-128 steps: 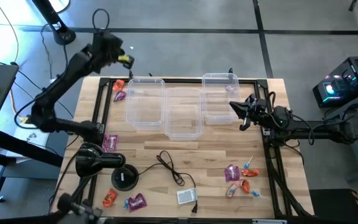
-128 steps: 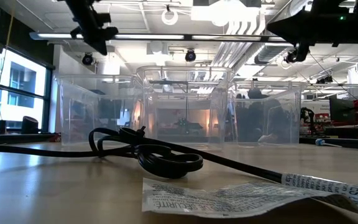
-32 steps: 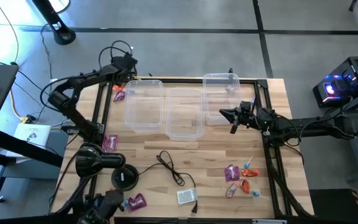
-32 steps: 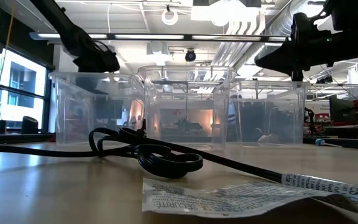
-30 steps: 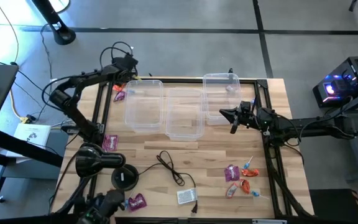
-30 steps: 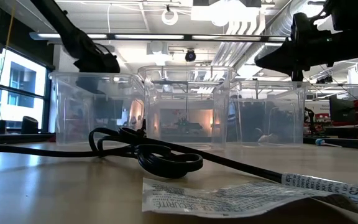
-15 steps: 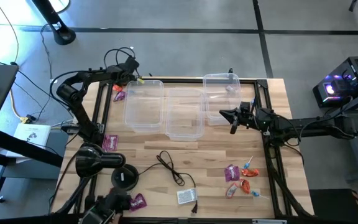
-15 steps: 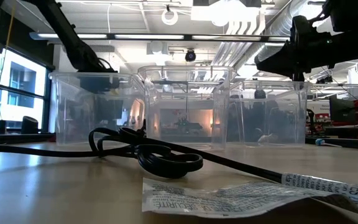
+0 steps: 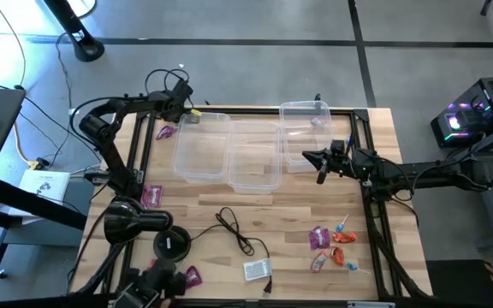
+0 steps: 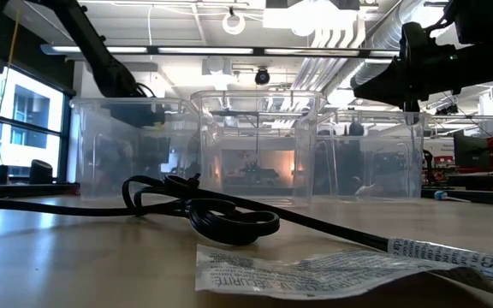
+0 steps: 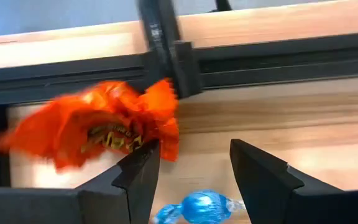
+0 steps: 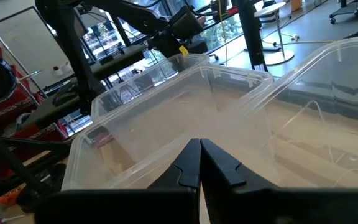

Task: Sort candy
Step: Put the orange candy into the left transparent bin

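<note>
The left hand [image 9: 178, 109] is reaching to the far left corner of the wooden surface [image 9: 298, 210], just beside the leftmost clear bin [image 9: 199, 144]. That corner is where stray sweets are lying outside the bins, which seems to be why the arm is stretched so far back. In the left wrist view its fingers [image 11: 138, 171] are standing apart with nothing between them, angled down over an orange-wrapped candy [image 11: 98, 130] lying against the black frame rail [image 11: 166, 46], with a light blue candy [image 11: 194, 208] nearer the fingers. The spread is wide enough to straddle a wrapper, so this looks like an approach to a pick; which of the two it is aiming at cannot be told.

The right hand [image 9: 319, 162] is hovering near the rightmost bin [image 9: 302, 137]; in the right wrist view its fingertips [image 12: 199, 163] are pressing together, empty, pointing over the bins. It appears to be waiting.

The three bins are sitting side by side along the far edge, probably one per colour, and they look nearly empty. Most candy is still scattered: a purple candy [image 9: 165, 132] outside the left bin, another purple piece [image 9: 151, 196] at the left edge, one more [image 9: 191, 275] near the front, and a mixed cluster [image 9: 332, 244] at front right. A black cable [image 9: 234, 229] and its white paper label are lying in the middle front.
</note>
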Controlling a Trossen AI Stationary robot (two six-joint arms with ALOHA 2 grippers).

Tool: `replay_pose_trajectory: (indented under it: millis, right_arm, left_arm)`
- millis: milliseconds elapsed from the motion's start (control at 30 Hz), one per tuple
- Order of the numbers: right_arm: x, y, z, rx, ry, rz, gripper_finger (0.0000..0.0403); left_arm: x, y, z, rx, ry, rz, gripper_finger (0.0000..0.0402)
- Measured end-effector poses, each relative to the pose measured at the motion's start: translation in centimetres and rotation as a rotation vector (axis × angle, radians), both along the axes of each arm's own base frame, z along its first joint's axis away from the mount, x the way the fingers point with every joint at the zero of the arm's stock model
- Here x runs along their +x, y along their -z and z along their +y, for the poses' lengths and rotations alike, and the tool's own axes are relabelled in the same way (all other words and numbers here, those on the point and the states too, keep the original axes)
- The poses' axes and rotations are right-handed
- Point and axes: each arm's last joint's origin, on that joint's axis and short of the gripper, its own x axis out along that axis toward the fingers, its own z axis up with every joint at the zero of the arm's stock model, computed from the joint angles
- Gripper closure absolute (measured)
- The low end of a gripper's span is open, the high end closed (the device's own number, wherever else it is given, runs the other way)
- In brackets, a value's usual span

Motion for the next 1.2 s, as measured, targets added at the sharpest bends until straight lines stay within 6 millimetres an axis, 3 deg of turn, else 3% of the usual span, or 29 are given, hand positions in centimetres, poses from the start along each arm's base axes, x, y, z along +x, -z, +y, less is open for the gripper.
replay_pose_trajectory:
  millis: [1200]
  right_arm:
    - [0.0, 0.1, 0.0, -0.011, 0.016, 0.013, 0.0402]
  left_arm:
    - [3.0, 0.2, -3.5, -0.126, 0.335, 0.104, 0.0216]
